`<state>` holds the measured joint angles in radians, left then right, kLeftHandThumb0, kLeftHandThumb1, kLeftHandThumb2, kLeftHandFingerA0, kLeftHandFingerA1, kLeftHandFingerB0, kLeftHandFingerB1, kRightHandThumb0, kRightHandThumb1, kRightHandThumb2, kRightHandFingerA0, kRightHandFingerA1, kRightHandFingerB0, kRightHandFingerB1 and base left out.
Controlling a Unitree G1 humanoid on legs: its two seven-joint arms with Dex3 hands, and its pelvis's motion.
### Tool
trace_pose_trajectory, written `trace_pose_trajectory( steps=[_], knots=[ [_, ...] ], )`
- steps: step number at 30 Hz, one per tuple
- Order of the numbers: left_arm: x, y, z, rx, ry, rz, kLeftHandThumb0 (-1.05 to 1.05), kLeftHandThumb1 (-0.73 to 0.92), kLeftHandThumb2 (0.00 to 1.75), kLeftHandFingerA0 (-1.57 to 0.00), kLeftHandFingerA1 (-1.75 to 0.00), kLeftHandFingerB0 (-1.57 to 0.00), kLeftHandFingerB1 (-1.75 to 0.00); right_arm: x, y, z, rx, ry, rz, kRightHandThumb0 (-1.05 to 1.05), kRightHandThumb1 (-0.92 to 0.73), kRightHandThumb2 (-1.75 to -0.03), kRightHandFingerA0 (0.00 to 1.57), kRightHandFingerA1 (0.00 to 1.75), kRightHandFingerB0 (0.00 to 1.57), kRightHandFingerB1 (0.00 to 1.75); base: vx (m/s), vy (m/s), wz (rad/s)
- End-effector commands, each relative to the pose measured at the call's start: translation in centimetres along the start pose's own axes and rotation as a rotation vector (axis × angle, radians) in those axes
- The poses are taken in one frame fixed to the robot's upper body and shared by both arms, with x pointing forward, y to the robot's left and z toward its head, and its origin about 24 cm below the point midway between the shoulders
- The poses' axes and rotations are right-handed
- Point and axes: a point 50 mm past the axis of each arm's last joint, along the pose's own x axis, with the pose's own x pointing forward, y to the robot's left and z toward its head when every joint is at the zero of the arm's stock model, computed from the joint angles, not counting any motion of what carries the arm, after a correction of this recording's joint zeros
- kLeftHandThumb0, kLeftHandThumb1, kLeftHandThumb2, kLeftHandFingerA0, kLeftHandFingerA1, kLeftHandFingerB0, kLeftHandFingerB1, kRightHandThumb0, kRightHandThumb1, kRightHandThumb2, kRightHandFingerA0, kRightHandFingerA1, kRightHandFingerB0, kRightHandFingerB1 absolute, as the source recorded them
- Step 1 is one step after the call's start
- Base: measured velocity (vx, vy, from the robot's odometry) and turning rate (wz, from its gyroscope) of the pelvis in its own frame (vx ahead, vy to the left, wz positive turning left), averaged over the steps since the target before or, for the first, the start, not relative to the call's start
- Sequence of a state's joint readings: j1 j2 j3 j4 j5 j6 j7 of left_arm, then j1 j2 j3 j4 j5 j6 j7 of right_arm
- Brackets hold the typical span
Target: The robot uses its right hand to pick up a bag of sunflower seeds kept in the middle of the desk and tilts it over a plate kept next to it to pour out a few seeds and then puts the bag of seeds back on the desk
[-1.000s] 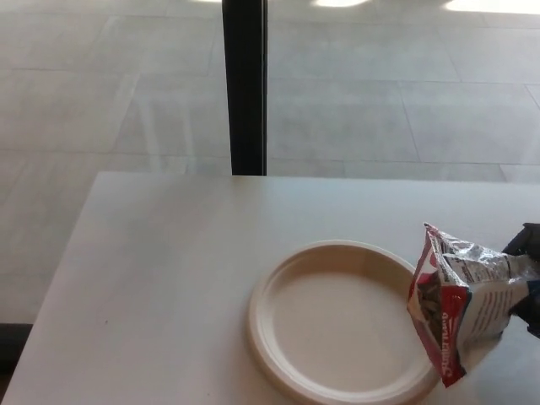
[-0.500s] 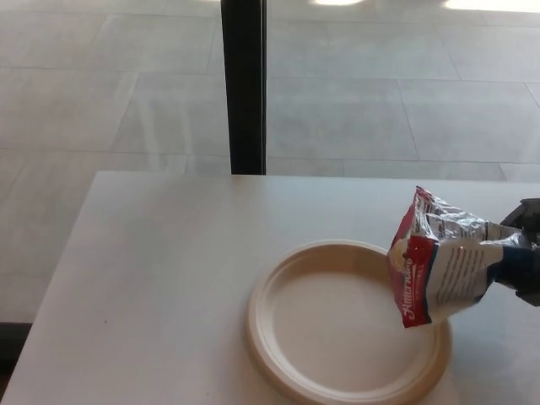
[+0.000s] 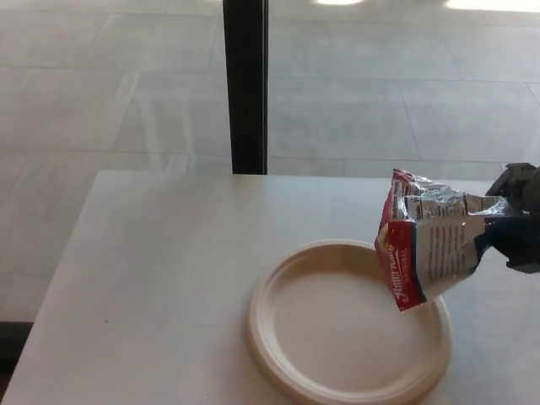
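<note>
While right hand (image 3: 519, 221) clamps seed bag (image 3: 426, 238) | tilted over plate (image 3: 278, 291) | plate bare

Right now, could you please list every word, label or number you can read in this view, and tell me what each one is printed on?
White script down the red side of the seed bag, held in the right hand over the plate: looks like "Ameri...", the rest too blurred to read.
Small print on the bag's white panel: too small to read.
Plate and desk: no text.
</note>
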<state>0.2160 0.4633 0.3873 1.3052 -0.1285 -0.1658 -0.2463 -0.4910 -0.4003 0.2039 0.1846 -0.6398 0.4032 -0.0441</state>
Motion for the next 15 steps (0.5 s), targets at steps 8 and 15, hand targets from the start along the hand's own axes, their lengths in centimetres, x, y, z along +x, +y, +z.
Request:
trace_pose_trajectory(
  steps=[8,15],
  knots=[
    [0.01,0.77,0.92,0.004,-0.022,0.024,-0.72,0.72,0.62,-0.50,-0.57,-0.51,-0.42,0.49,-2.36,2.09,-0.177,-0.152,-0.118,-0.35,-0.56,-0.95,0.95,1.75,0.83,1.20,0.00,0.000,0.00],
    [-0.01,0.78,0.90,0.010,-0.022,0.016,-0.72,0.73,0.62,-0.49,-0.56,-0.50,-0.42,0.84,-2.72,2.64,-0.216,-0.151,-0.132,-0.31,-0.54,-0.93,0.94,1.75,0.77,1.40,0.00,0.000,0.00]
  ],
)
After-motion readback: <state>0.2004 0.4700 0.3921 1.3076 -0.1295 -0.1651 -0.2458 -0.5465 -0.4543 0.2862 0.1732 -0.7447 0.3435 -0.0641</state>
